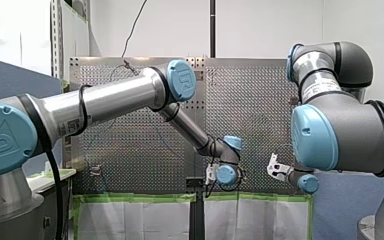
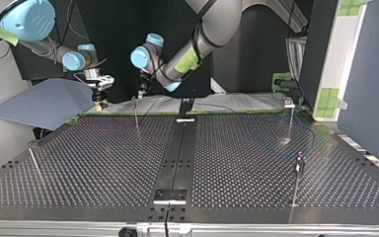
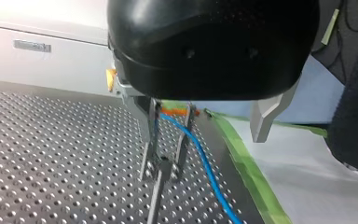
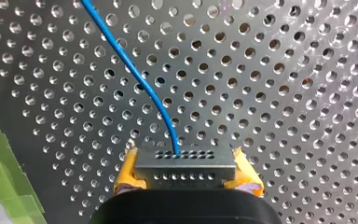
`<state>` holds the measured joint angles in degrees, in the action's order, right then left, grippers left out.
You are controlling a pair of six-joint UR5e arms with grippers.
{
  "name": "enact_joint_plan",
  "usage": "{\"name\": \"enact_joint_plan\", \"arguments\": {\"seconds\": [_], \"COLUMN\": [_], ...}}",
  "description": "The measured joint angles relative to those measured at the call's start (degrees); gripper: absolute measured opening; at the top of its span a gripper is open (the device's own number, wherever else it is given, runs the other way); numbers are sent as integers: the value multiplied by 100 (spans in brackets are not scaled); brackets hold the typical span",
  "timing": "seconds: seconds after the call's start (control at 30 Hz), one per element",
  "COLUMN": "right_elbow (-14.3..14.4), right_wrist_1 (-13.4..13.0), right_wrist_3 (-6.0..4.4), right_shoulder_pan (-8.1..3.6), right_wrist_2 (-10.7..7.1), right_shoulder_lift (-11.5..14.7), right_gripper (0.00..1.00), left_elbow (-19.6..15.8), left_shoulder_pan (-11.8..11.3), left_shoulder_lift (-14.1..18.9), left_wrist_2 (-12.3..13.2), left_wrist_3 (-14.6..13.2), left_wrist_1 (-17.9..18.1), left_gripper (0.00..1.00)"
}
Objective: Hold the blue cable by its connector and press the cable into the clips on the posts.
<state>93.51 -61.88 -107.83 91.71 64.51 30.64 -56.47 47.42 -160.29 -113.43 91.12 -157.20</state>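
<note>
**Blue cable** (image 4: 140,79): thin, light and limp. It is likely to sag and snake unless kept taut, so the wire itself offers a poor hold.

**Connector** (image 4: 185,164): small, rigid grey block with rows of holes at the cable's end. This is the proper place to take hold. It is held over the perforated table (image 4: 284,70), near the green tape (image 3: 242,158).

**Right gripper** (image 4: 186,171): yellow-padded fingers closed on the connector's two sides.

**Left gripper** (image 3: 203,135): metal fingers apart, straddling a clip post (image 3: 161,170). The cable runs between them at the clip; whether it is seated cannot be told.

Blue cable (image 4: 135,74); grey connector (image 4: 185,165); yellow pads (image 4: 128,171); green tape (image 3: 241,158).
</note>
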Motion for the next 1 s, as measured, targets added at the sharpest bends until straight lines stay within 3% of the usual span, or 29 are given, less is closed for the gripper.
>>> {"name": "enact_joint_plan", "arguments": {"seconds": [0.4, 1.0], "right_elbow": [-3, -3], "right_wrist_1": [0, 0], "right_wrist_3": [-3, -3], "right_shoulder_pan": [5, 4], "right_wrist_2": [-15, -23], "right_shoulder_lift": [0, 0], "right_gripper": [0, 0], "left_elbow": [6, 3], "left_shoulder_pan": [221, 264], "left_shoulder_lift": [-1, -4], "left_wrist_2": [-9, -121], "left_wrist_3": [182, 274], "left_wrist_1": [234, 311], "left_gripper": [100, 100]}}
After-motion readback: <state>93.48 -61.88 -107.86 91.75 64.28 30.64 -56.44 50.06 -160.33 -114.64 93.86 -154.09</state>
